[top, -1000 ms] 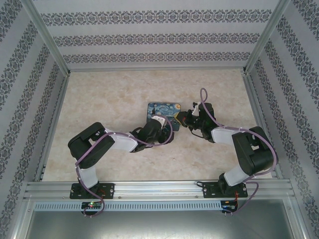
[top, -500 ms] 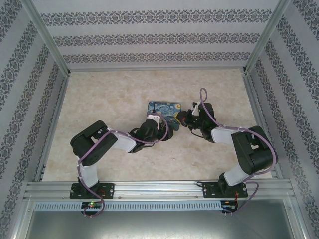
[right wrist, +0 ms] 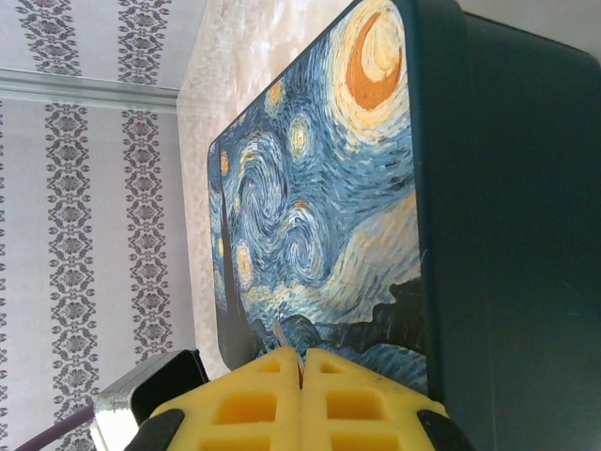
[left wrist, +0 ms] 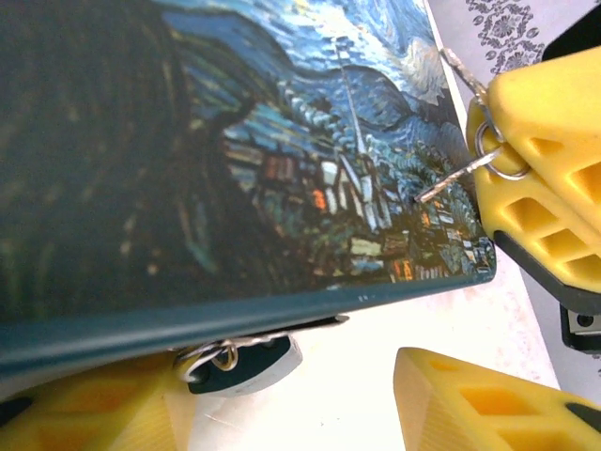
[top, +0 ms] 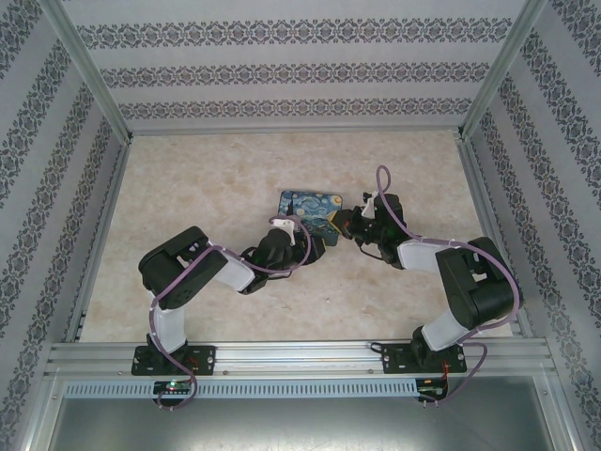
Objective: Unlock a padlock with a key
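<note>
Right tool [right wrist: 300,368] has its yellow fingers pressed flat together, and the key [right wrist: 285,336], a thin metal sliver, sticks out from between them over the painted lid of the tin [right wrist: 319,207]. On my left wrist camera one finger [left wrist: 545,188] of that right tool sits at the tin's corner with a small wire ring [left wrist: 498,150] against its face. The key [left wrist: 446,183] juts from the ring toward the lid [left wrist: 188,141], its tip just over the painted village. A second sliver [left wrist: 460,66] hangs off the ring higher up.

My left tool [left wrist: 300,404] is spread, with one finger low on the left and the other low on the right. The padlock [left wrist: 242,365] hangs from the tin's near side, its dark teal body against the left-hand finger and its silvery shackle end right at that fingertip. A clear gap separates it from the other finger.

From overhead, the tin [top: 308,207] sits mid-surface [top: 188,188], with the left tool [top: 305,240] at its near side and the right tool [top: 340,224] at its right corner. I cannot make out padlock or key from up there.
</note>
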### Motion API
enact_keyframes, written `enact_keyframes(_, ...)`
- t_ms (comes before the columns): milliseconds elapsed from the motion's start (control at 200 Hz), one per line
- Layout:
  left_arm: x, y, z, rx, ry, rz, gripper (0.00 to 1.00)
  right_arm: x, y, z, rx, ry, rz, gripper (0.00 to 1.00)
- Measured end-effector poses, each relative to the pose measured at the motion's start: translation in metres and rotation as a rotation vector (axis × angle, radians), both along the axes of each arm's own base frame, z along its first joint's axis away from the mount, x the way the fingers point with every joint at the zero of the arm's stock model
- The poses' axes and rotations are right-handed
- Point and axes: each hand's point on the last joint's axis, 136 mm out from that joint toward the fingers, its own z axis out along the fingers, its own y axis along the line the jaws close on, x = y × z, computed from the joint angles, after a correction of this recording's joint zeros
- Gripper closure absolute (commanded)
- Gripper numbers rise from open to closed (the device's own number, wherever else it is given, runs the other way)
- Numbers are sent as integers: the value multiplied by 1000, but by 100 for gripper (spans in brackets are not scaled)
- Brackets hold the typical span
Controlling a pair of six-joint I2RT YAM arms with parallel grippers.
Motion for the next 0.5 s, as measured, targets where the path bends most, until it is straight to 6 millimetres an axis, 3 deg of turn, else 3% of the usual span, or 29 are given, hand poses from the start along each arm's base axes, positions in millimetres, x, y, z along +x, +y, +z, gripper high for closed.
enact_keyframes(280, 3, 1, -4, -19, 20, 30, 55, 0, 0, 0, 0, 0, 0, 100)
enact_keyframes(500, 4, 3, -4, -38, 27, 50, 54, 0, 0, 0, 1, -2, 0, 100)
